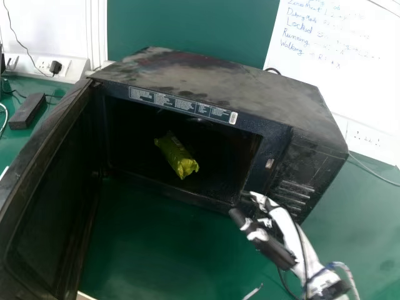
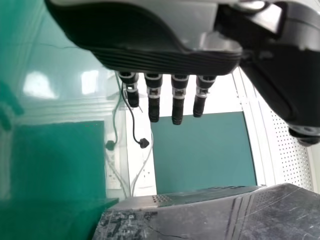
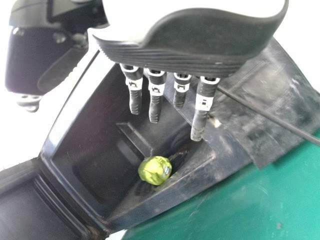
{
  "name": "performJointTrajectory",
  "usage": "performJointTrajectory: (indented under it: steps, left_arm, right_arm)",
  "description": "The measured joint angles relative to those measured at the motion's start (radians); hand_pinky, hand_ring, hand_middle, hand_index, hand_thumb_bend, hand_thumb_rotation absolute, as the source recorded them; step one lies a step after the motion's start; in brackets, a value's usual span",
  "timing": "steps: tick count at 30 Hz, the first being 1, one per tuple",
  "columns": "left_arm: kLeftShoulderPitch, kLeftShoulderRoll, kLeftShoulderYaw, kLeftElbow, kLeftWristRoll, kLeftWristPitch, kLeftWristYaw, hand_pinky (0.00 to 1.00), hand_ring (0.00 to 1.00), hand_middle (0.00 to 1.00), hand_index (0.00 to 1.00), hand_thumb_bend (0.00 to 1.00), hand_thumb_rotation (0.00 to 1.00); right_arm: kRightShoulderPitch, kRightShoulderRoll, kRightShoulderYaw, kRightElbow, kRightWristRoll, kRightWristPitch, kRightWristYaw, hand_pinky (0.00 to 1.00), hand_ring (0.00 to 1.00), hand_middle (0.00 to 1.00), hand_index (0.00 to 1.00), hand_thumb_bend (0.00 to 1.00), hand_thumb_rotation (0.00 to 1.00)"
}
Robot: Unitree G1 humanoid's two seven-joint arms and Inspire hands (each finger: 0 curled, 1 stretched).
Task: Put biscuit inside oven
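The biscuit, a yellow-green packet (image 1: 177, 156), lies inside the dark cavity of the black oven (image 1: 294, 106), whose door (image 1: 47, 187) stands wide open at the left. My right hand (image 1: 272, 240) is in front of the oven's lower right corner, apart from the packet, its fingers extended and holding nothing. In the right wrist view the straight fingers of the right hand (image 3: 155, 102) show over the oven opening, with the packet (image 3: 155, 170) beyond them. My left hand (image 2: 178, 102) has straight fingers and nothing in its grasp; the oven's outer surface (image 2: 210, 215) shows past it.
At the left behind the open door, a black power adapter (image 1: 27, 111) lies on the green table (image 1: 144, 250), near a wall socket strip (image 1: 62, 67) with cables. A whiteboard (image 1: 356, 69) stands behind the oven at the right. A grey cable runs over the table's right side.
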Motion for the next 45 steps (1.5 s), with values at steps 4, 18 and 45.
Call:
performJointTrajectory:
  steps: [4,18,45]
  left_arm:
    - [-0.002,0.0,0.0,0.0,0.0,0.0,0.002,0.94,0.92,0.93,0.97,0.51,1.0]
    - [-0.002,0.0,0.0,0.005,0.0,-0.001,0.001,0.96,0.93,0.94,0.97,0.51,1.0]
    - [-0.002,0.0,0.001,0.005,0.0,-0.004,0.003,0.94,0.92,0.94,0.98,0.5,1.0]
  right_arm:
    - [0.021,-0.053,-0.133,0.022,0.153,-0.008,0.052,0.76,0.88,0.94,0.96,0.92,0.73]
    - [0.123,-0.227,-0.426,0.311,0.605,-0.156,0.291,0.84,0.92,0.96,1.0,0.89,0.71]
    - [0.276,-0.275,-0.551,0.548,0.622,-0.261,0.138,0.74,0.87,0.92,0.99,0.85,0.83]
